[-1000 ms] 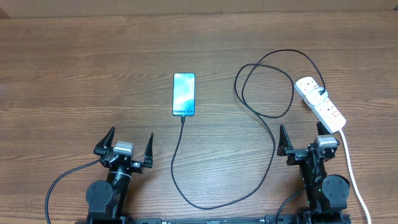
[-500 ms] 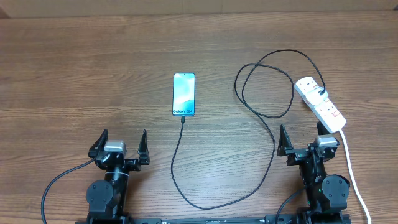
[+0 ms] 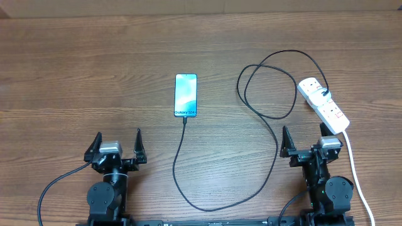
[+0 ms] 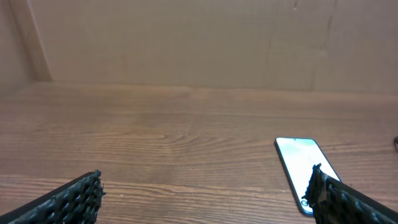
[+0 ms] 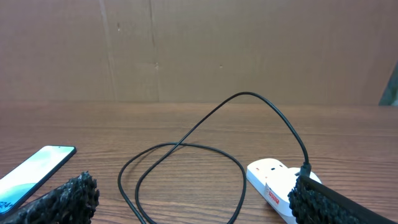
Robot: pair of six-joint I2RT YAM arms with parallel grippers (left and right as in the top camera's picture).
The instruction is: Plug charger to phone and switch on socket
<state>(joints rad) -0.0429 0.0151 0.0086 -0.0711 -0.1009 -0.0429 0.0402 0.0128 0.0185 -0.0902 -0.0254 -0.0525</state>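
The phone lies flat mid-table, screen lit, with its dark text strip toward me; it also shows in the left wrist view and the right wrist view. The charger is a thin black cable. One end meets the phone's near edge. From there it sweeps toward me, loops and enters the socket, a white strip at the right. My left gripper stands open near the front edge, left of the phone. My right gripper is open just short of the socket.
The socket's thick white cord runs along the right side toward the front edge, past my right arm. A brown cardboard wall closes off the far side of the wooden table.
My left gripper has shifted a little to the left, away from the cable. The right arm, phone, cable and socket have not moved.
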